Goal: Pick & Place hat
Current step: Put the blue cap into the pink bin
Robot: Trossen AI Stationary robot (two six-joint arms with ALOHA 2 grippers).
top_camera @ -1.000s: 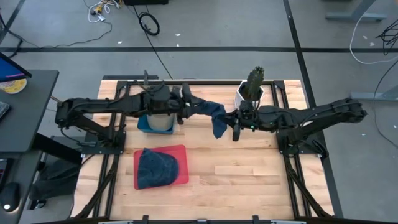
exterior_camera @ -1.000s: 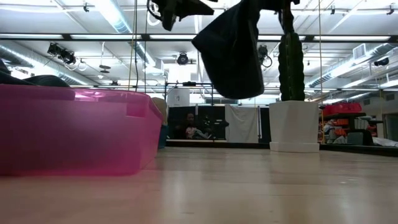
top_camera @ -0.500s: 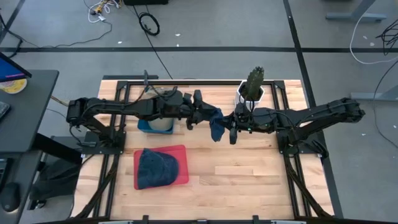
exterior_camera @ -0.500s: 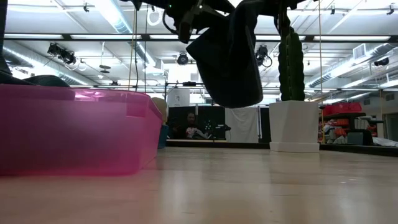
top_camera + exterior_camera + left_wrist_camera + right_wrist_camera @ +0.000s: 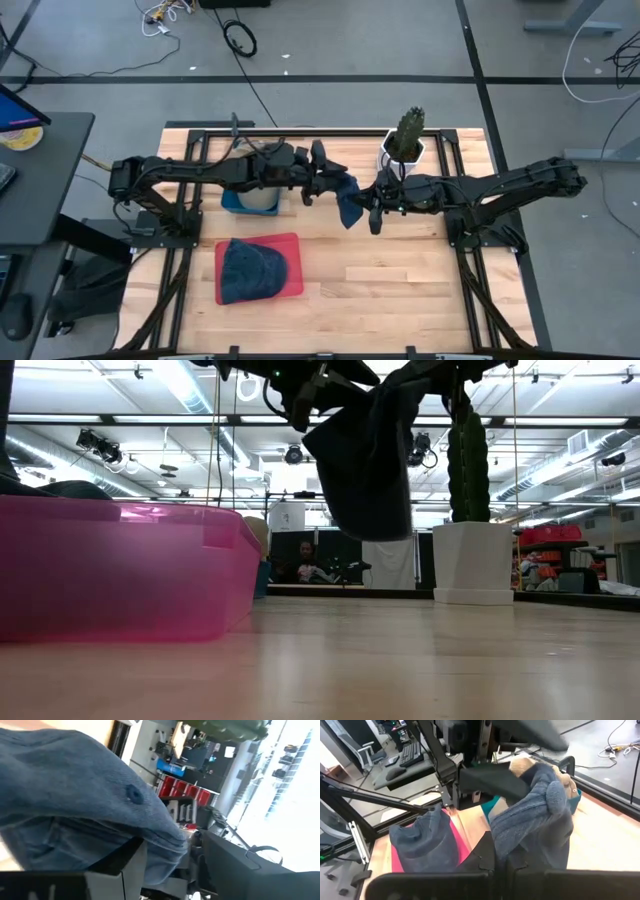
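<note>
A blue denim hat (image 5: 349, 200) hangs in the air over the table's middle, between my two grippers. My left gripper (image 5: 330, 186) reaches it from the table's left and my right gripper (image 5: 369, 206) from the right; only the right one is shut on it. In the low view the hat (image 5: 365, 460) hangs as a dark pouch well above the tabletop. The left wrist view shows its crown (image 5: 75, 795) with the top button. A second blue hat (image 5: 252, 270) lies in a red tray (image 5: 292, 242). My left gripper is part open at the hat's upper left edge (image 5: 522, 775), coming level from the table's left. Its fingers (image 5: 120, 865) are partly covered by the cloth, so the layers cannot be told. The hat is lifted clear. My right gripper pinches the hat's right side (image 5: 530, 837) between its two fingers (image 5: 487, 862), coming level from the table's right. The cloth bunches up in front of the fingers. The hat hangs below, clear of the table.
A cactus in a white pot (image 5: 404, 145) stands just beyond the right gripper, near the far edge. A blue bin (image 5: 250, 200) sits under the left arm. The red tray (image 5: 120, 570) is at the near left. Bare wood (image 5: 400, 275) lies near and right.
My left gripper has moved toward the table's right, closing on my right gripper, which has shifted slightly left. The hat, still held by my right gripper alone, now hangs slacker and more bunched, a little farther left.
</note>
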